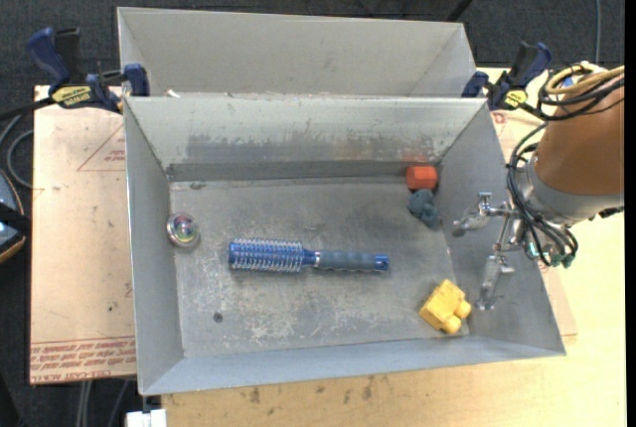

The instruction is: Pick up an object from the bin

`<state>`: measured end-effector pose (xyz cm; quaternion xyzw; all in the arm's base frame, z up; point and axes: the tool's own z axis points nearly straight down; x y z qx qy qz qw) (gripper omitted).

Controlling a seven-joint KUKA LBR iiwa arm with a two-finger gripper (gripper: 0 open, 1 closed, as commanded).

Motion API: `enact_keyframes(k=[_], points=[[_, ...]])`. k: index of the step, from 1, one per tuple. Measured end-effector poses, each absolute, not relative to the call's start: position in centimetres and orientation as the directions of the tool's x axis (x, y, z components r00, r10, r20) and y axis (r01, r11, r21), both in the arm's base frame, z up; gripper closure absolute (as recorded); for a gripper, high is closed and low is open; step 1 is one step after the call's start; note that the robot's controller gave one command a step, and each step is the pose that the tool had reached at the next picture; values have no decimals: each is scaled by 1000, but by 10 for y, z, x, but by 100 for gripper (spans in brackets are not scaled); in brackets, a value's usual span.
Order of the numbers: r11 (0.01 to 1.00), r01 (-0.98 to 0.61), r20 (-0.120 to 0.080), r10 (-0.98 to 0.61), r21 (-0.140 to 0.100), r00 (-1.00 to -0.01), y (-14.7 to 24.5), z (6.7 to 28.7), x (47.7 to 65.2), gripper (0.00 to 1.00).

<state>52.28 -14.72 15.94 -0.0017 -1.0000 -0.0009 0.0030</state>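
Note:
My gripper (476, 261) hangs over the right side of the bin, open, with nothing between its fingers. One metal fingertip (463, 223) points left and the other fingertip (487, 299) points down toward the front. A yellow blocky toy (444, 306) lies on the floor just left of the lower fingertip. A small grey-blue lump (426, 209) sits a little left of the upper fingertip. Behind that lump, an orange block (421, 177) rests against the back wall.
A blue hairbrush (303, 258) lies lengthwise across the middle of the floor, bristles to the left. A small shiny ball (183, 231) sits by the left wall. The arm, under an orange cover with cables, comes in over the right rim.

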Motion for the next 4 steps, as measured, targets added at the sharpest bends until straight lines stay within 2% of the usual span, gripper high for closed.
enact_keyframes(k=[1, 2, 3, 4], points=[[961, -278, 0, -278, 2, -961, -140, 80, 533, 0], [929, -370, -21, -370, -12, -929, -93, 75, 503, 0], [930, -369, -18, -369, -7, -929, -92, 74, 502, 100], [895, -446, -10, -447, -6, -895, -102, 209, 516, 100]])
